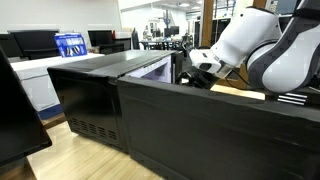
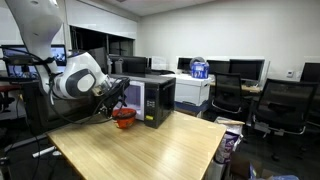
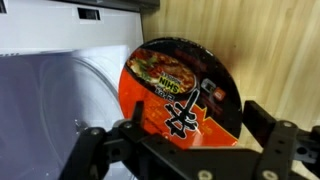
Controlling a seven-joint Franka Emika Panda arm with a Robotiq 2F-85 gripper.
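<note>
A red and black instant noodle bowl (image 3: 185,90) with a printed lid lies on the wooden table (image 3: 275,45), just in front of the microwave's pale interior (image 3: 55,95) with its glass turntable. My gripper (image 3: 185,140) is open, and its black fingers (image 3: 272,135) stand on either side of the bowl's near edge without closing on it. In an exterior view the gripper (image 2: 115,100) hangs low over the red bowl (image 2: 124,118), beside the black microwave (image 2: 158,98). In an exterior view the white arm (image 1: 240,45) reaches down behind the microwave's black casing (image 1: 110,90), and the bowl is hidden.
The table (image 2: 150,150) stretches toward the camera with bare wood. Office chairs (image 2: 280,105), desks with monitors (image 2: 245,68) and a blue object (image 2: 199,68) stand behind. A dark monitor edge (image 1: 15,110) fills the near left corner.
</note>
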